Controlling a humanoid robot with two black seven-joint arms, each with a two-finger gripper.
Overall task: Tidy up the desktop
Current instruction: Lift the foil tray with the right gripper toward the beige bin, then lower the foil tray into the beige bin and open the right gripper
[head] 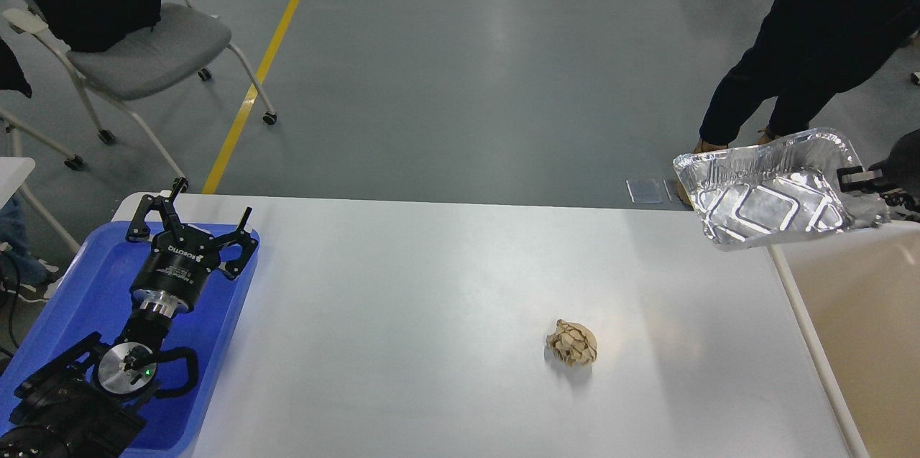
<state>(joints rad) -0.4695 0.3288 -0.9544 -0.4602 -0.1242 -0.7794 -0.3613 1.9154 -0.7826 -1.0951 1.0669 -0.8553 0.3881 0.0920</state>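
So, 1 foil tray (pixel 776 188) is pinched at its right rim by the right gripper (pixel 859 181), held tilted above the table's (pixel 431 285) right edge, over the beige tub (pixel 862 314), its long axis running left-right. A crumpled paper ball (pixel 572 343) is left right of centre, nearer the right arm. The left gripper (pixel 190 224) is hung over the blue tray (pixel 65 314), jaws spread, nothing held, well apart from the ball.
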